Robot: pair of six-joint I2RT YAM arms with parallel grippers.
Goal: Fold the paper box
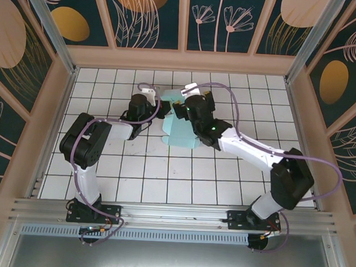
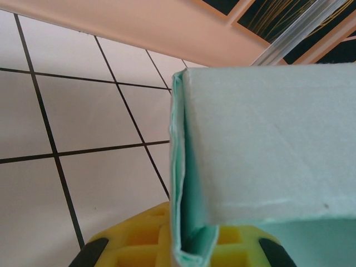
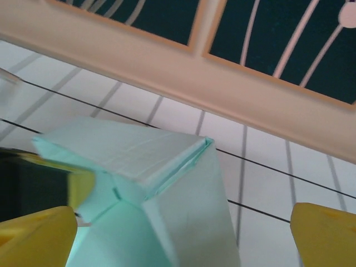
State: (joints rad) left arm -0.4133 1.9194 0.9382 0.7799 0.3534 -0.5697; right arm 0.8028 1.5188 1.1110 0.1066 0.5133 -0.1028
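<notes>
Pinching one upright wall of the paper box, my left gripper has its yellow fingers clenched on the doubled card, which runs straight down between them. I judge this hold is meant to stop the box sliding while its other side is worked. My right gripper is spread wide around a folded corner of the same box. One finger is close to the card and the other is well clear, so it grips nothing. That spread seems meant to let the corner sit between the fingers before they press a flap home.

The box is held tilted up over the table in its far half, about midway between the left and right edges. It is already raised into a shallow shape, so I judge the folding well along but unfinished.

Seen from above, my left arm rises from the near edge, bends its elbow toward the left edge, then reaches right and far to the box. My right arm bends toward the right edge and runs a long forearm diagonally to the box, so both wrists meet there.
</notes>
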